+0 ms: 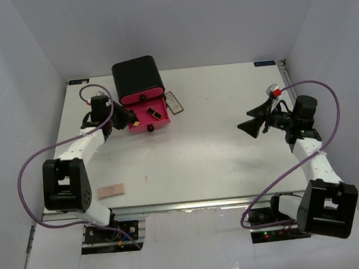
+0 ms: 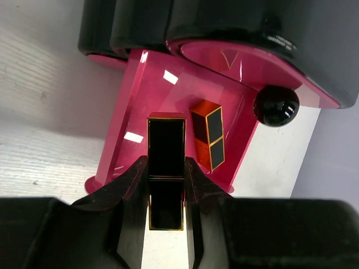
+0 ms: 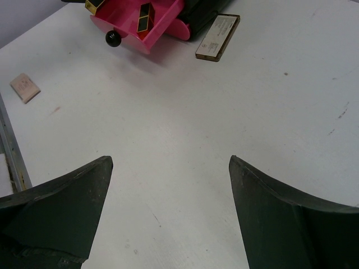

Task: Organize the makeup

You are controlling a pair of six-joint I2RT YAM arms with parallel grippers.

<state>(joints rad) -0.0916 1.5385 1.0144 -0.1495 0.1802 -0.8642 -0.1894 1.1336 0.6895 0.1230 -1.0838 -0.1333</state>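
Note:
My left gripper (image 2: 166,168) is shut on a gold-and-black lipstick tube (image 2: 166,162) and holds it over the open pink drawer (image 2: 168,106) of the black box (image 1: 137,77). A second lipstick tube (image 2: 208,134) lies in that drawer; it also shows in the top view (image 1: 154,115). A flat rectangular compact (image 1: 174,101) lies right of the drawer and shows in the right wrist view (image 3: 217,37). A beige-pink pad (image 1: 111,191) lies near the front left edge. My right gripper (image 1: 252,119) is open and empty above the table at the right.
The drawer has a black round knob (image 2: 276,105). The black box stands at the back of the table, left of centre. Purple cables loop beside both arms.

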